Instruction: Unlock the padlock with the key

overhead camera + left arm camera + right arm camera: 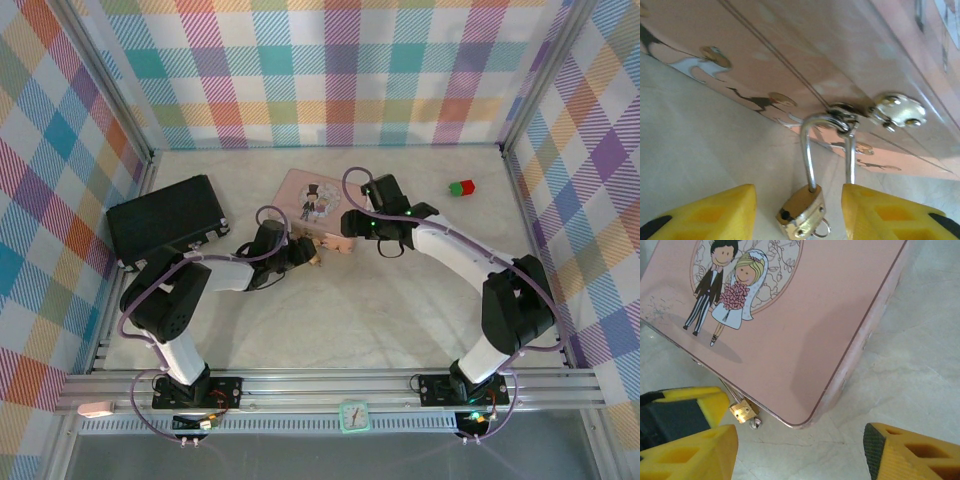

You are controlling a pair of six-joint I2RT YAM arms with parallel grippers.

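Both left fingers run off the lower edge

**Colours, cell & props**

Padlock: brass body, silver shackle. Tin: pink, cartoon bride & groom in floral oval. Left gripper fingers yellow, blk patches. Walls pastel plaid. Case blk. Block red/green. Table cream, faint marbling.

The left arm, at lower left of the overhead frame, and the right arm, at lower right, have black joint housings and white links, each trailed by a looping pale purple cable. Small green lights glow on the right one. The pincer fingers are chunky yellow blocks with recessed pockets and black patches.
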